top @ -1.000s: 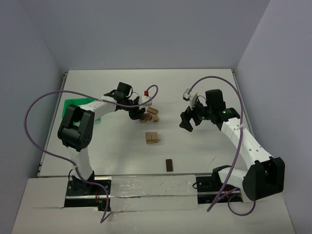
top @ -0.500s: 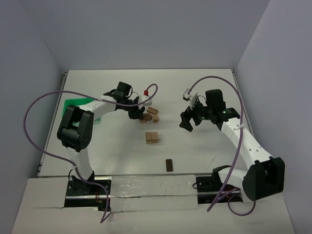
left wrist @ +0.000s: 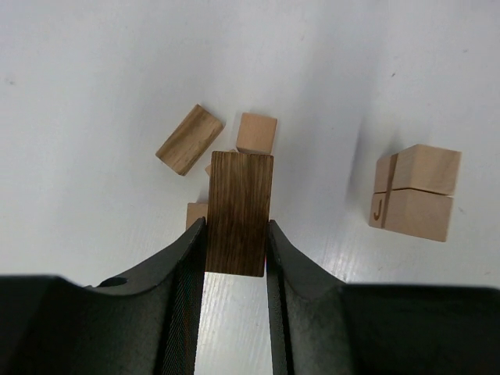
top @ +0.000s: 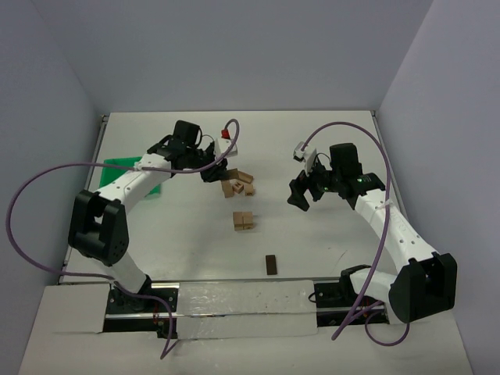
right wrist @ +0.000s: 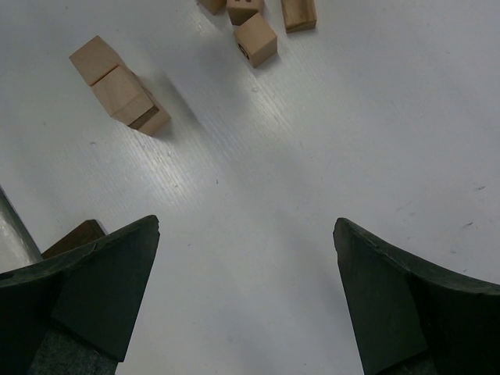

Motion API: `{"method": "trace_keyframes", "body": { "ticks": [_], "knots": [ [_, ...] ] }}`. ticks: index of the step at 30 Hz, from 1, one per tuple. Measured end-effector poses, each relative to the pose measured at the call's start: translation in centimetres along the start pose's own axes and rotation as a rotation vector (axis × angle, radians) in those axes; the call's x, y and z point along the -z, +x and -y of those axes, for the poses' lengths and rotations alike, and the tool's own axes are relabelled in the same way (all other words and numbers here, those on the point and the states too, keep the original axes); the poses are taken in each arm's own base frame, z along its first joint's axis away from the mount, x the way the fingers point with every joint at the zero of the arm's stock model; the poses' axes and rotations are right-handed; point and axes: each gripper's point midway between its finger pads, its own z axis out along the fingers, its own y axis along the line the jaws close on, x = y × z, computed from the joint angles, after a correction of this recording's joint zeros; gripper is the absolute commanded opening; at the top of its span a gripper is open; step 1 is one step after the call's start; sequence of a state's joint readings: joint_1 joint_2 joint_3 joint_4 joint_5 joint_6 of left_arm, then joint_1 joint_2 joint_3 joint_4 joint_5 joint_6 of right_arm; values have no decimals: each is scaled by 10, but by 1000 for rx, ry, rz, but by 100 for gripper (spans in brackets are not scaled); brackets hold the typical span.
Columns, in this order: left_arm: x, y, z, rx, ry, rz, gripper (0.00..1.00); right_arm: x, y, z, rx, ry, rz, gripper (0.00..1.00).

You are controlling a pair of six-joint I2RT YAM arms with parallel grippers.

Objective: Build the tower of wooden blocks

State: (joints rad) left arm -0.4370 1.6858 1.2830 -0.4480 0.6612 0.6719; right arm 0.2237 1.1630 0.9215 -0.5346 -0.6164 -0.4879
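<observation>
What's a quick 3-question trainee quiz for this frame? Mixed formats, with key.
1. True or false: the right end effector holds a block.
2. The left end effector is: A) shut on a dark block B) open and empty C) out of view.
3. In the top view, which lies nearer the arm bases: the tower or the lone block?

Key: 1 false, it is open and empty. 2 A. 3 the lone block.
</observation>
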Motion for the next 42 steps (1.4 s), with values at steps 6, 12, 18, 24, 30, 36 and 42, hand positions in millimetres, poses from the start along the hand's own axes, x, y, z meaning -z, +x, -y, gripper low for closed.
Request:
{"method": "trace_keyframes", "body": {
  "ticks": [6,12,18,24,30,36,42],
  "knots": [
    [24,-23,12,14,-11,46,0,0,0,-1,0,-2,2,100],
    [26,-23,36,46,23,43,0,0,0,-1,0,-2,1,100],
    [18,-15,56,67,61,19,0,0,0,-1,-2,-4,-2,100],
    [9,-4,79,82,99,-18,0,-1,1,-1,-5,-5,-5,100],
    [1,4,100,89,121,-44,0,-1,1,0,-6,-5,-6,100],
    [-2,1,113,83,126,-49,0,-1,1,0,-6,-5,-7,100],
    [-6,-2,120,77,126,-54,0,-1,1,0,-6,-4,-7,100]
  ]
}}
